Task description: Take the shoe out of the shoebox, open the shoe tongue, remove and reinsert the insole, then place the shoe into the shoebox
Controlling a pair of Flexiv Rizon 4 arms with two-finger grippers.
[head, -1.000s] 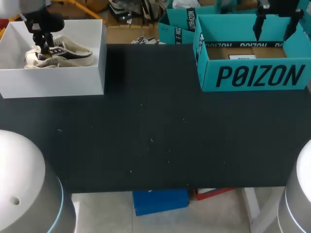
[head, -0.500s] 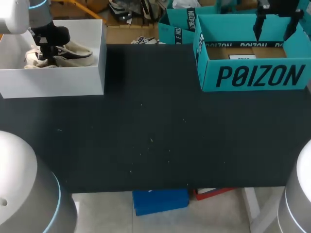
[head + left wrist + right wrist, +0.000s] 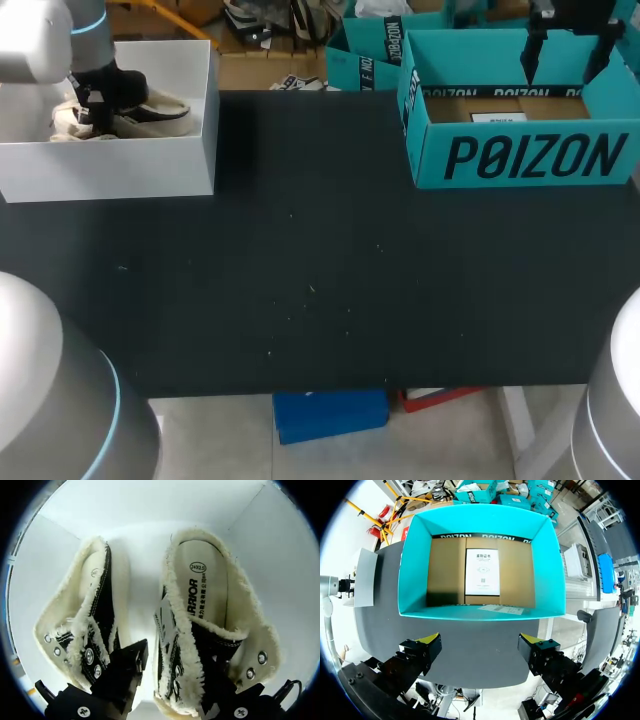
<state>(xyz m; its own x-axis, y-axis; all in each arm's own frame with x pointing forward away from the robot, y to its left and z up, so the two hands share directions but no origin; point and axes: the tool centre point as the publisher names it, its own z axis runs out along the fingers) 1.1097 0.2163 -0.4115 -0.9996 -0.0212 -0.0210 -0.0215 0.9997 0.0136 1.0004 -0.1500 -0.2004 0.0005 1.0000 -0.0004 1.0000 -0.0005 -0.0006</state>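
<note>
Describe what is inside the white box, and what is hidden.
Two cream-and-black shoes lie side by side in the white box, one showing its insole. The left pincer covers their front parts, and the box floor beneath them is hidden.

Black table [image 3: 320, 300] is being seen from above. Matte top is being dotted with small pale specks around its middle. Near edge is being lit evenly; a darker shadow band is being cast toward the far left corner.
</note>
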